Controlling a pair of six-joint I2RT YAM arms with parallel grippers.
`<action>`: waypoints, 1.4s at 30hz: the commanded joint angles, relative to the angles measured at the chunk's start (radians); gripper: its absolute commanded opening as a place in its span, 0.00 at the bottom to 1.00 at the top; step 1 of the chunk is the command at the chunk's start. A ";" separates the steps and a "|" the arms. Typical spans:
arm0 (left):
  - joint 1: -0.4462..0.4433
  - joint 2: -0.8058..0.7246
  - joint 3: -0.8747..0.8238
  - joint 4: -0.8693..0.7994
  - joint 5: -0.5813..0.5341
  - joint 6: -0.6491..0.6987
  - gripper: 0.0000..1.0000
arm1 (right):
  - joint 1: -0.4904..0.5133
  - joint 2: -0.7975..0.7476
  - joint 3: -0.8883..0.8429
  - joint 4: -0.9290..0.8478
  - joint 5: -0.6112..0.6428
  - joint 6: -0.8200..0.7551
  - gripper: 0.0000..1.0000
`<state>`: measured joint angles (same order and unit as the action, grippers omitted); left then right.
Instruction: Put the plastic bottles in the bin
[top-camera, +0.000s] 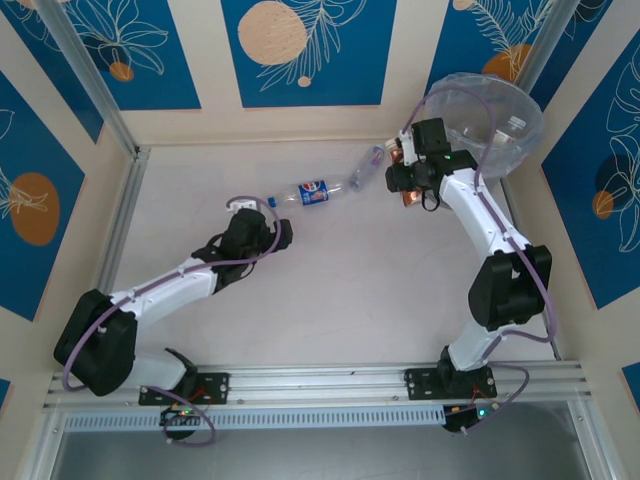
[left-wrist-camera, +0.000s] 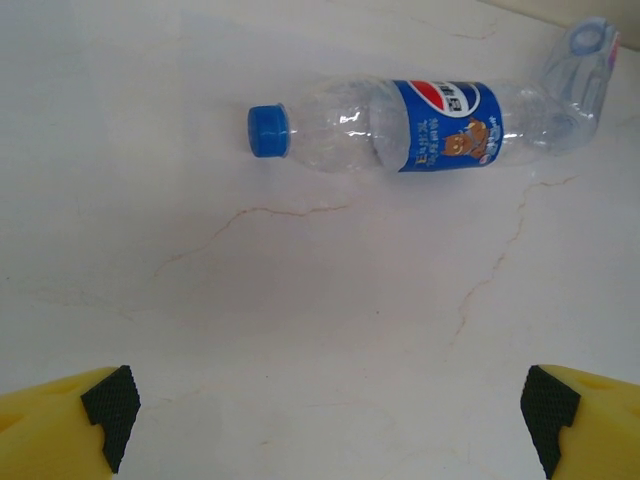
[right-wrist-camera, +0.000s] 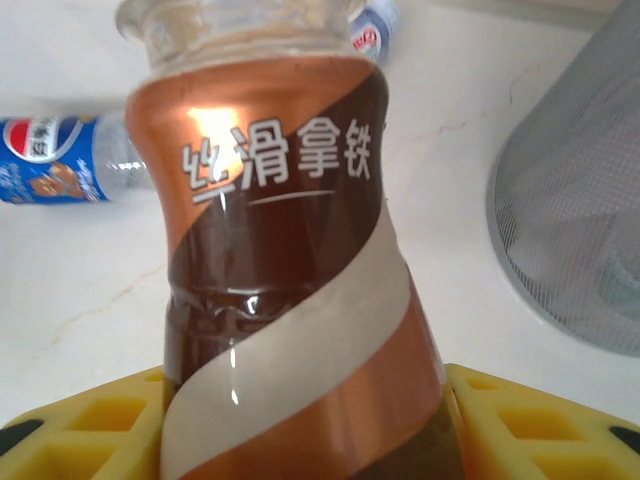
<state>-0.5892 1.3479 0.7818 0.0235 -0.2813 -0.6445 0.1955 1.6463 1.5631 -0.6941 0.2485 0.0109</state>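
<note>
Right pincer (top-camera: 406, 182) pinching brown bottle (right-wrist-camera: 280, 250) between both fingers, near bin (right-wrist-camera: 580, 230). Left pincer (left-wrist-camera: 325, 425) spread wide over surface (left-wrist-camera: 250, 300). Pepsi bottle (left-wrist-camera: 400, 125) lies on its side ahead of left pincer, well apart from the fingers. Clear bottle (left-wrist-camera: 585, 70) touches Pepsi bottle's base end.

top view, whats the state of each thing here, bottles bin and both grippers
blue-label bottle: lying on its side on the table, blue cap on
clear bottle: lying on the table by the blue-label bottle's base
brown bottle: gripped between the right gripper's fingers
bin: upright, lined with a clear bag
left gripper: open, empty
right gripper: shut on the brown bottle
</note>
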 joint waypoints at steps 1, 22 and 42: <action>0.017 -0.031 -0.004 0.037 0.040 -0.021 0.99 | -0.015 -0.085 -0.016 0.094 -0.056 0.020 0.49; 0.030 -0.009 0.007 0.032 0.062 -0.039 0.99 | -0.271 -0.208 -0.102 0.599 -0.013 0.094 0.48; 0.029 0.076 0.057 0.027 0.085 -0.055 0.99 | -0.328 0.121 0.078 0.795 0.128 -0.276 0.50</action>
<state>-0.5713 1.4082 0.7963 0.0406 -0.2192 -0.6830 -0.1223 1.7252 1.5734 0.0391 0.3386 -0.1856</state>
